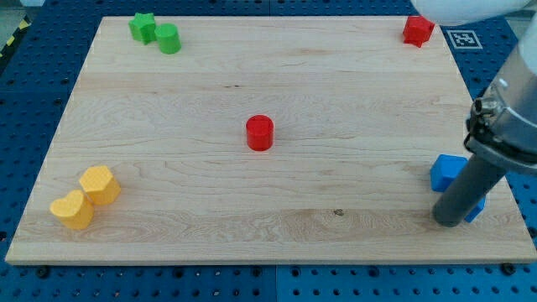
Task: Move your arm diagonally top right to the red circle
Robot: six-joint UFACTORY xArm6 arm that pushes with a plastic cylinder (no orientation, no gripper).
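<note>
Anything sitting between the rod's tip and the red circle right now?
Nothing visible. My tip sits at the view's lower right beside the blue block; bare wooden board lies between it and the red cylinder block.

The red circle (260,132) stands upright near the board's middle.

Near my board's (210,218) top left corner sit a green star (143,27) and green cylinder (169,39), touching. Two yellow blocks (86,197) huddle at the bottom left. A red block (417,30) marks the top right corner, a blue block (449,172) the right edge.

red circle (260,132), green star (143,27), blue block (447,171)
</note>
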